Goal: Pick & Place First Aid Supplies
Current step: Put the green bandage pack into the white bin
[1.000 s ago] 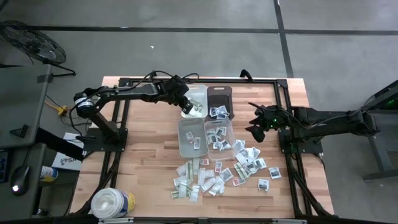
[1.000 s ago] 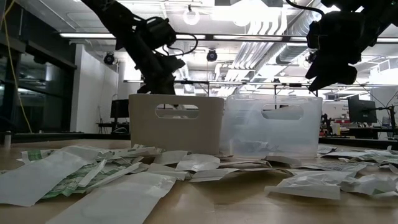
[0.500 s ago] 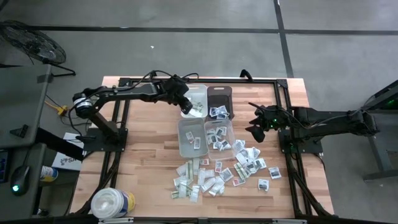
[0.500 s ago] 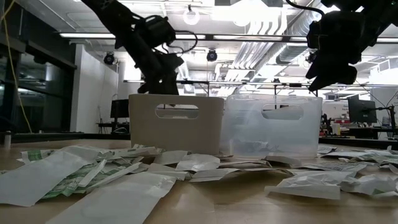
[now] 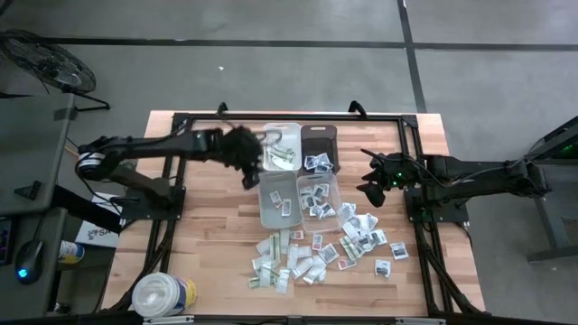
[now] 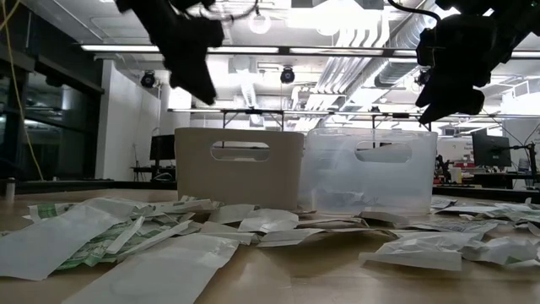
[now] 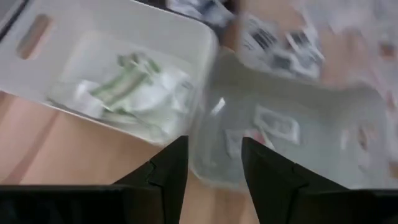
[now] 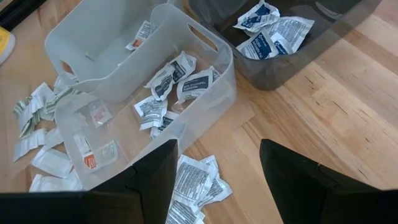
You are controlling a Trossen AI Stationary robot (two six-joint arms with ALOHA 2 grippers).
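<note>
**Packets sorted by kind into four bins, with a heap on the near table still to go**

The first aid packets [image 5: 316, 253] lie mostly loose across the near half of the table [image 5: 217, 226], within reach of both arms. Some already sit in the bins: greenish ones in the white bin [image 7: 118, 87] at the far left, dark-printed ones in the dark bin [image 8: 292, 43] to its right, and others in the two clear bins [image 8: 143, 93] nearer in, so each kind seems to have its own bin. The left gripper [image 5: 249, 169] hangs just left of the white and clear bins, fingers apart and nothing between them, probably heading for the heap. The right gripper [image 5: 373, 187] hovers right of the bins, above bare wood, fingers spread wide and empty, apparently waiting its turn.
</note>
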